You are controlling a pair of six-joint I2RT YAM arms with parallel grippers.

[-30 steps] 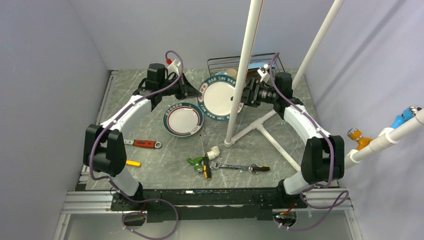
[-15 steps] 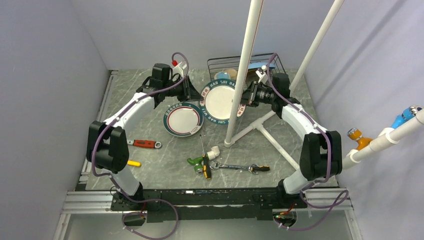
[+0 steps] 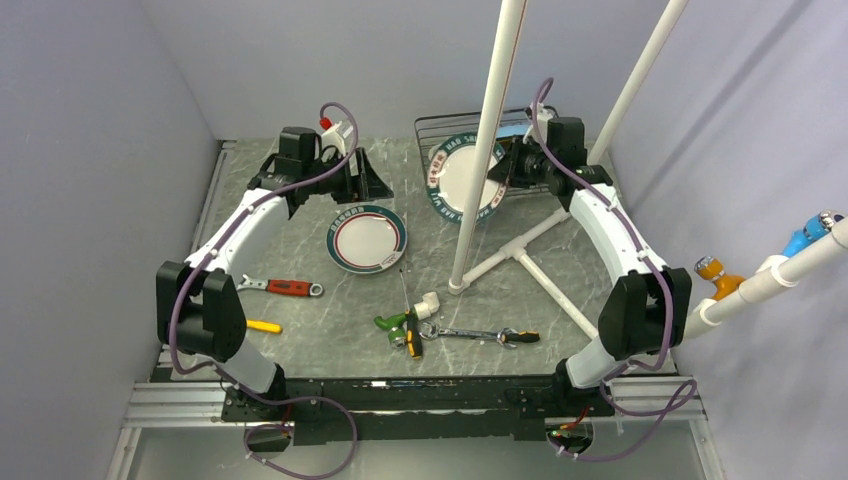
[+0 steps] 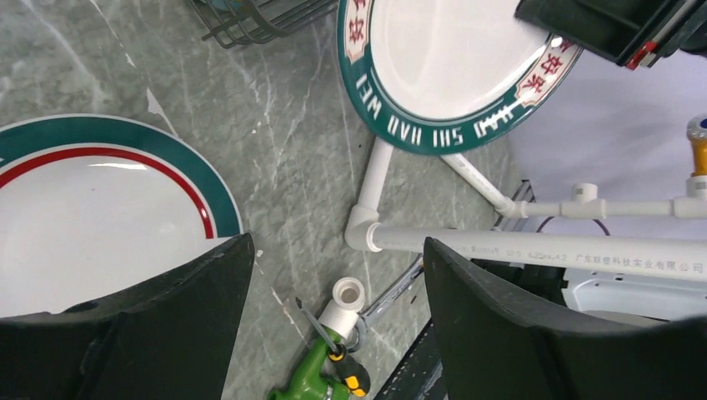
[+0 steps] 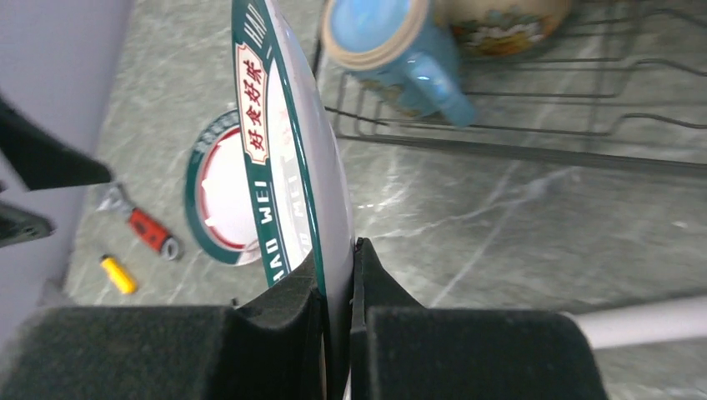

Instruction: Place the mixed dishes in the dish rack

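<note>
A white plate with a dark green lettered rim (image 3: 455,178) hangs upright just in front of the dish rack (image 3: 432,125), with my right gripper (image 3: 498,178) shut on its right edge. The right wrist view shows this plate (image 5: 288,167) edge-on between the pads (image 5: 275,304). A teal mug (image 5: 400,50) and a whitish bowl (image 5: 500,17) lie in the black wire rack (image 5: 542,108). My left gripper (image 3: 378,185) stands open and empty to the left of the held plate (image 4: 450,67). A second plate with a green and red rim (image 3: 366,238) lies flat on the table.
A white pipe pole (image 3: 490,120) rises in front of the rack, and its base (image 3: 520,258) spreads over the table. A red wrench (image 3: 290,288), a yellow handle (image 3: 265,326), a black and yellow screwdriver (image 3: 392,322) and a steel wrench (image 3: 480,334) lie near the front.
My left gripper opened, let go of the lettered plate and drew back to the left. My right gripper shut on the plate and carried it right and back toward the rack.
</note>
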